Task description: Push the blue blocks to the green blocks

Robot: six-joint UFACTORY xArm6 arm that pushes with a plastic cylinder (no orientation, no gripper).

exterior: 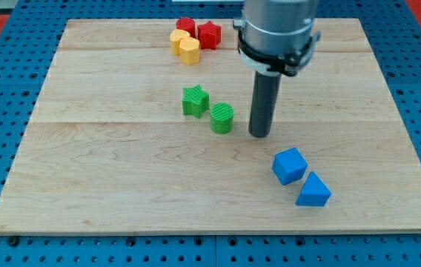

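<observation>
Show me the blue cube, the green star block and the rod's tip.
blue cube (289, 165), camera view, top face.
green star block (195, 96), camera view, top face.
my tip (259, 134), camera view, rod's very end.

You are looking at a pale wooden board (121, 170), matt, with visible grain and plank seams. The green star block (194, 101) and green ribbed cylinder block (221, 118) look like matt plastic, as do the blue cube (289, 165) and blue wedge (313, 191). The dark rod ending in my tip (259, 135) looks smooth and dull, under a grey metallic collar (277, 26).
</observation>
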